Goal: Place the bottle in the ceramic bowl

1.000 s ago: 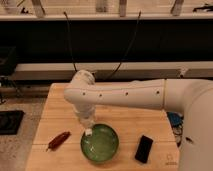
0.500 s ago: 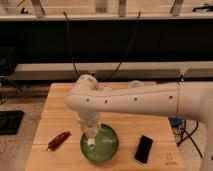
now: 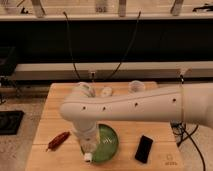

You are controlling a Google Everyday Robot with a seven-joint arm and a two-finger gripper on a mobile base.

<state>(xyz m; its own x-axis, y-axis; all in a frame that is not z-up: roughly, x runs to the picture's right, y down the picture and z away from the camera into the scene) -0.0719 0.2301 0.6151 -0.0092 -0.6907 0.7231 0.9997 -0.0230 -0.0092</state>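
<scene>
Over the ceramic bowl's (image 3: 107, 142) near rim, my gripper (image 3: 89, 149) releases the bottle (image 3: 88, 156); my arm (image 3: 135, 105) reaches leftward, wrist turned downward.

The wooden table (image 3: 55, 100) is carrying 1 green ceramic bowl (image 3: 107, 145), a red chili (image 3: 57, 140), a black phone (image 3: 144, 149), with the gripper (image 3: 88, 156) hanging over the bowl's edge.

Single high view, facing table (image 3: 45, 107); gripper (image 3: 88, 156) near, low.
</scene>
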